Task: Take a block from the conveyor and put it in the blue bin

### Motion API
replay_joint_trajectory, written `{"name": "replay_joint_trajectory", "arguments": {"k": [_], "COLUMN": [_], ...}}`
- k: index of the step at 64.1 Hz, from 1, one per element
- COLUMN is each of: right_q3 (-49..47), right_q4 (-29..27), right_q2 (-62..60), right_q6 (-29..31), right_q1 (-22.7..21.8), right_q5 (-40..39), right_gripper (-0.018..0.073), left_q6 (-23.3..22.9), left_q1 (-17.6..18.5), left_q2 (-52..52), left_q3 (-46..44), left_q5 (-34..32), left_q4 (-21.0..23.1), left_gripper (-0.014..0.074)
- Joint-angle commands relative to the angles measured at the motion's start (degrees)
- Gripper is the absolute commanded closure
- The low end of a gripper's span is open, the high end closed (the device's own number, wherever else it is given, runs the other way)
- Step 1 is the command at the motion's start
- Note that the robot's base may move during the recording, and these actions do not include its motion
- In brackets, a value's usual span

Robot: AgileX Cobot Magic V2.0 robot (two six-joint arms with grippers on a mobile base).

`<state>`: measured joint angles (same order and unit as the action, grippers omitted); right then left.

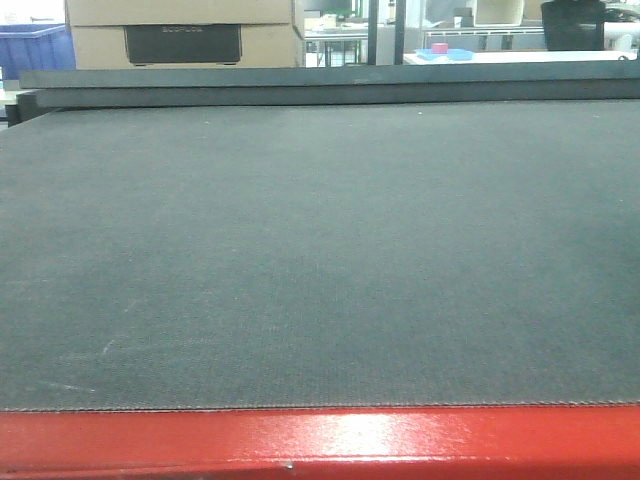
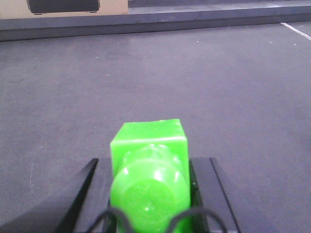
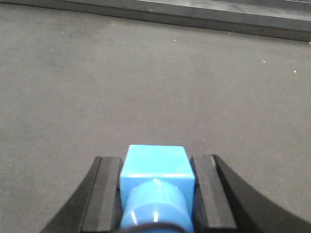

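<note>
Bright blue plastic cube block [image 3: 155, 167], its short round stud turned toward the camera, sits pinched between the right fingers [image 3: 108, 194], whose flat black pads press on two opposite side faces. It is held over the wide dark grey-green woven conveyor belt [image 1: 320, 250]; whether it touches the belt cannot be told. The left fingers [image 2: 201, 194] clamp a bright green plastic cube with a similar stud [image 2: 149, 143] in the same way.

Slipping is the likeliest trouble. Both cubes are smooth, glossy and hard, with sharp highlights on their studs, so a fast swing could probably let one slide out of its pads. The matte, rough-textured belt would likely stop a dropped cube from rolling far, but the glossy red painted metal frame edge [image 1: 320, 440] would not.

A deep blue plastic bin [image 1: 35, 50] shows far off at the back left, beside a tan cardboard box [image 1: 180, 30]. If that is the target, the right arm must cross toward the left arm's side, and the two could collide. The green cube could also end up in the bin by mistake.
</note>
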<state>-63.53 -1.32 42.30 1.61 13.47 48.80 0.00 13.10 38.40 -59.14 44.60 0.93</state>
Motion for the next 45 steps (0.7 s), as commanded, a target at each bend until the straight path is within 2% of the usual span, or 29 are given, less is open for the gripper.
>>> {"name": "replay_joint_trajectory", "arguments": {"k": [1,45], "right_q3": [-0.56,-0.56], "right_q4": [0.74,0.74], "right_q2": [-0.3,-0.18], "right_q6": [0.3,0.3], "right_q1": [-0.14,-0.14], "right_q5": [-0.32,-1.28], "right_gripper": [0.0715,0.0715], "left_q6": [-0.71,-0.71], "left_q1": [0.43,0.43], "left_q2": [-0.37,-0.37], "left_q3": [-0.05,-0.05], "left_q5": [-1.06,-1.06], "left_q4": [0.3,0.3], "left_gripper": [0.0707,0.0707]}}
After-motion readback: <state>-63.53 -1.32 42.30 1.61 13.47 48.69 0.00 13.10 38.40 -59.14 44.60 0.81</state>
